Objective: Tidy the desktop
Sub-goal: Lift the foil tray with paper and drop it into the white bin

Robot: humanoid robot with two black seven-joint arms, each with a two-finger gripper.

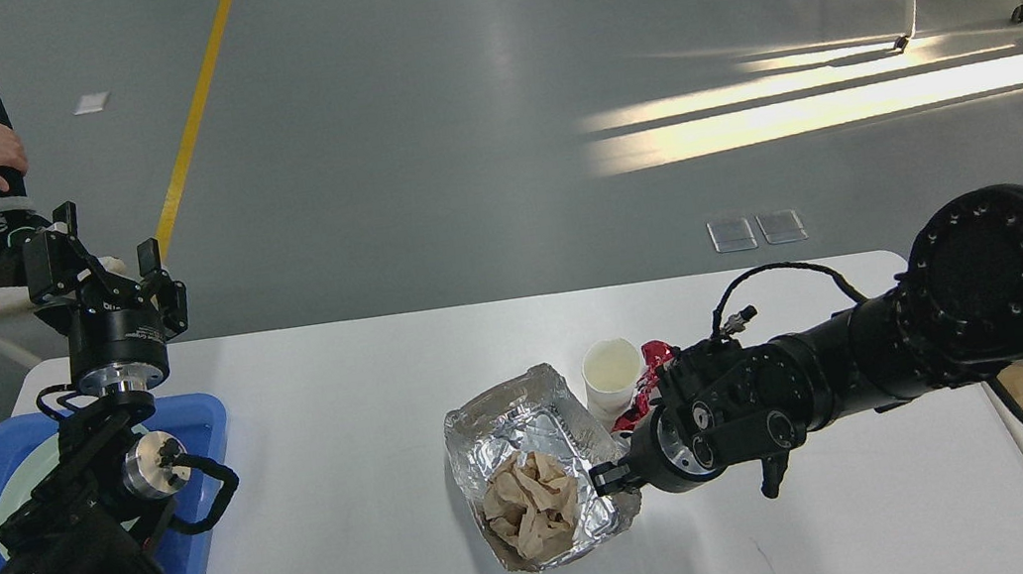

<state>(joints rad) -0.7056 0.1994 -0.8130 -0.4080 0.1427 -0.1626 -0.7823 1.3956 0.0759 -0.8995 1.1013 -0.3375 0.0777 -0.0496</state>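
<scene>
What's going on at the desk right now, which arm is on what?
The right gripper is at the right rim of the foil tray, which holds crumpled brown paper on the desktop. Whether it has gripped the rim can't be told. A white cup and a red wrapper sit just behind it. The left gripper is raised, open and empty, above the blue tray at the desk's left edge.

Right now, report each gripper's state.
Left gripper: open, holding nothing, raised above the blue tray.
Right gripper: at the foil container rim; fingers cannot be told.
</scene>
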